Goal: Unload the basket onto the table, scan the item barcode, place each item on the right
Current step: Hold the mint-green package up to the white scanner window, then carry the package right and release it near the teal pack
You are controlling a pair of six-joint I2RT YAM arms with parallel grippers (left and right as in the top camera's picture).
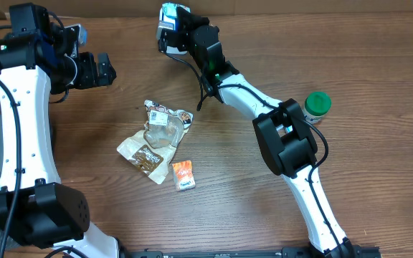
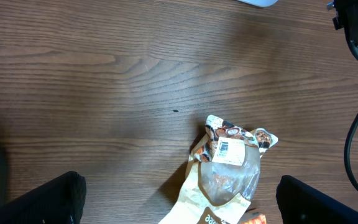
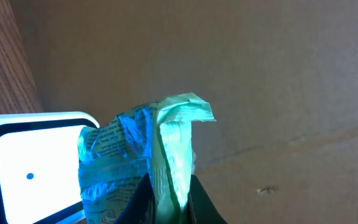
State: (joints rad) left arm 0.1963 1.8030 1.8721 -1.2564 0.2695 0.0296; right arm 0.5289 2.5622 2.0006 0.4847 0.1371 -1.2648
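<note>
Overhead, the right gripper (image 1: pixel 169 23) sits at the far edge of the worktop (image 1: pixel 264 208), pinched narrow on a blue-green packet (image 1: pixel 168 12). Is it at the scanner? (Ana)

Right wrist view says yes: the packet (image 3: pixel 148 155) stands upright just beside the scanner (image 3: pixel 30 168), overlapping the edge of its lit white window. The jaws hold only a thin fold at the bottom. (Ben)

So what could fail? (Ana)

First, the read itself. The wrapper is crumpled and folded over at the top, and I cannot tell where the barcode is or whether it faces the window. A crease across the bars, or the code turned away, would likely give no scan. (Ben)

And the hold? (Ana)

A slim pinch on slick film looks weak to me. Any twist to present another face could let the packet slide out and drop by the scanner. (Ben)

The other arm? (Ana)

The left gripper (image 1: pixel 95 69) is spread wide, holding nothing, off at the left. Its camera looks down on the brown snack bag (image 2: pixel 229 168), which lies mid-worktop with an orange packet (image 1: pixel 183 175) near it. Neither is in the way. (Ben)

Anything near the right arm? (Ana)

A green-lidded jar (image 1: pixel 317 105) stands just beside its elbow. A wide swing back could tip it. (Ben)
</note>
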